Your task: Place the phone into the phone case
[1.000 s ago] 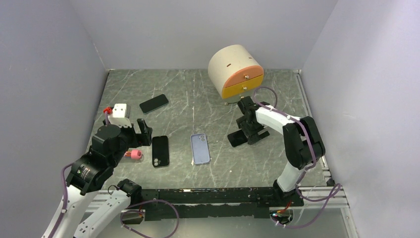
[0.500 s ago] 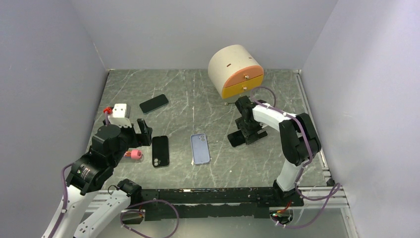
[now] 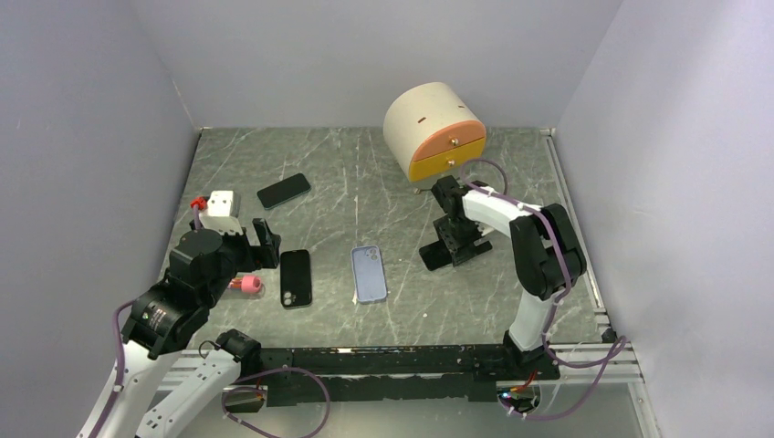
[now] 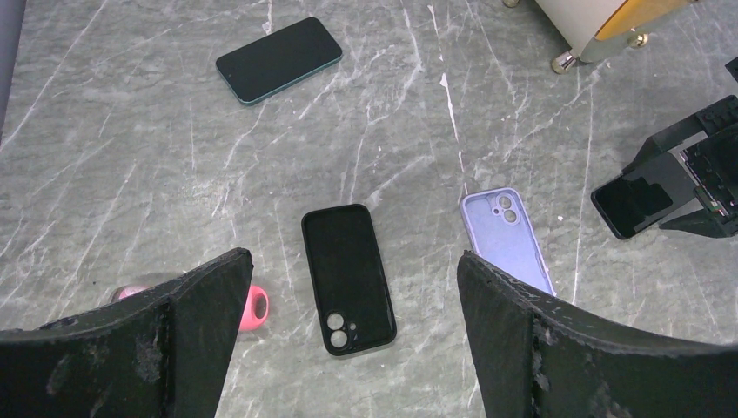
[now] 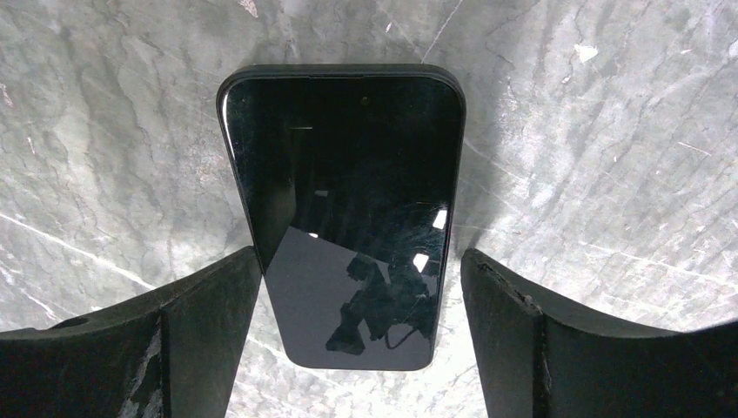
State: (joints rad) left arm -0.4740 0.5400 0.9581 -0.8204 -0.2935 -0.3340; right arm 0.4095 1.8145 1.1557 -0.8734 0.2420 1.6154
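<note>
A black phone lies screen up on the grey marble table, right of centre. My right gripper hangs low over it, open, straddling its near end. The left finger is at the phone's edge, and a gap shows at the right finger. A black phone case and a lilac phone case lie flat side by side mid-table. My left gripper is open and empty, raised left of the black case.
A round cream drawer box with orange drawer fronts stands just behind the right arm. A second dark phone lies at the back left. A pink ring sits near the left gripper.
The right gripper has come down a little over the black phone and its jaws have narrowed slightly. The left arm has not moved.
</note>
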